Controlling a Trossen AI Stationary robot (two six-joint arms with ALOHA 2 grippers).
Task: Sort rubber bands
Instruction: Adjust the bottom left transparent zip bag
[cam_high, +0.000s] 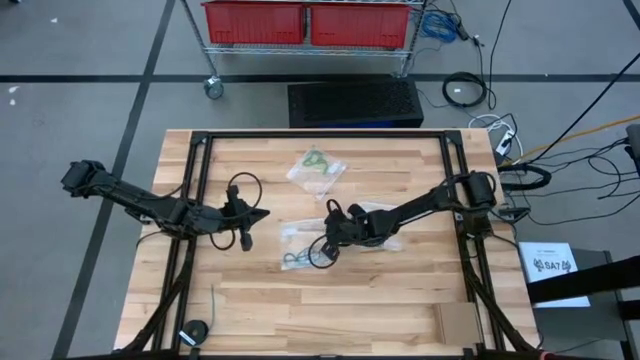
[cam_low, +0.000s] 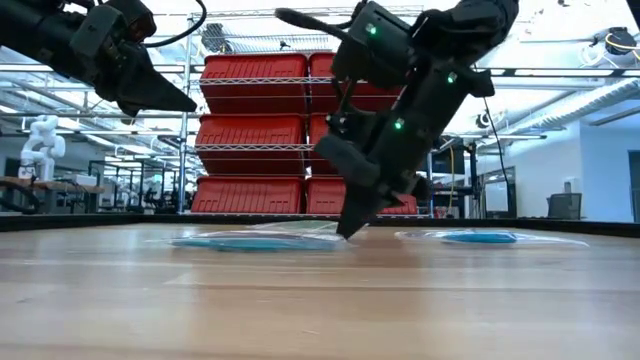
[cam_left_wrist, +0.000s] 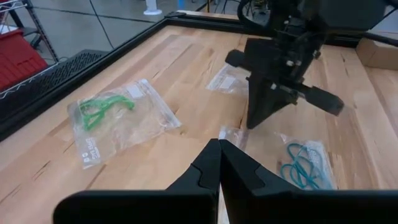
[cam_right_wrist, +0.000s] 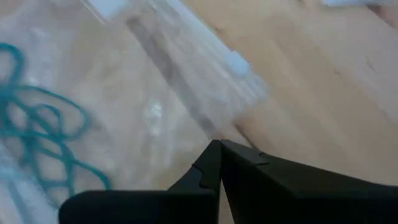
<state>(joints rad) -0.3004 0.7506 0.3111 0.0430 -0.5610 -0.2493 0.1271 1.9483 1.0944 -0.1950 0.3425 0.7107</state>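
Rubber bands, light green (cam_high: 317, 159), sealed inside a clear zip bag (cam_high: 314, 172) toward the far middle of the worktop (cam_high: 330, 310); same green loops (cam_left_wrist: 99, 109) plain through the plastic in the left wrist view. Teal rubber bands (cam_left_wrist: 301, 165) inside a second clear bag (cam_left_wrist: 310, 163), lying at the worktop's centre, just beside the right end effector; seen close in the right wrist view (cam_right_wrist: 43, 140) as tangled thin loops under creased film. Another clear bag (cam_left_wrist: 229, 79) flat on the wood beyond the right arm in the left wrist view, contents not discernible.

Right end effector (cam_high: 322, 248) lowered to the worktop near the centre, fingers closed tip to tip, pointing down at the edge of the teal bag; whether film is pinched between the tips cannot be told. In the low view, same end effector (cam_low: 350, 226) angled steeply, tip at or just above the wood beside a flat bluish bag (cam_low: 245, 241).

Left end effector (cam_high: 255, 214) held above the left half of the worktop, fingers closed on nothing, aimed toward the right arm, well apart from both bags. Raised high in the low view (cam_low: 170, 98).

Red bins (cam_high: 305, 22) on a wire shelf rack beyond the far edge.
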